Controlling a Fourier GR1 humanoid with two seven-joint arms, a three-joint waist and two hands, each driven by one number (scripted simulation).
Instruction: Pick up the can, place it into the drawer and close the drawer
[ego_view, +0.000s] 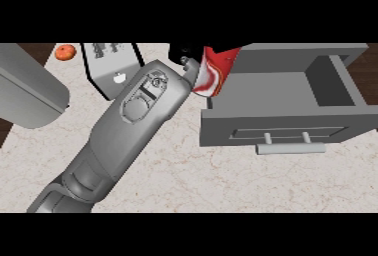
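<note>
Over left rear edge of open drawer (284, 97): can (214, 72), tilted, clamped in fingers of left hand (182, 52). Orange (66, 52) well apart, far left on bench (221, 182).

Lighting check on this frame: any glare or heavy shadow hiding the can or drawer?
Head view: light is even, no glare; the drawer only darkens along its inner walls. The left hand and forearm, not shadow, hide part of the can.

The left hand (179, 52), its black fingers curled round the red-and-white can (214, 70), holds it tilted over the open grey drawer's (244, 120) left wall, above the marbled counter (221, 180).
</note>
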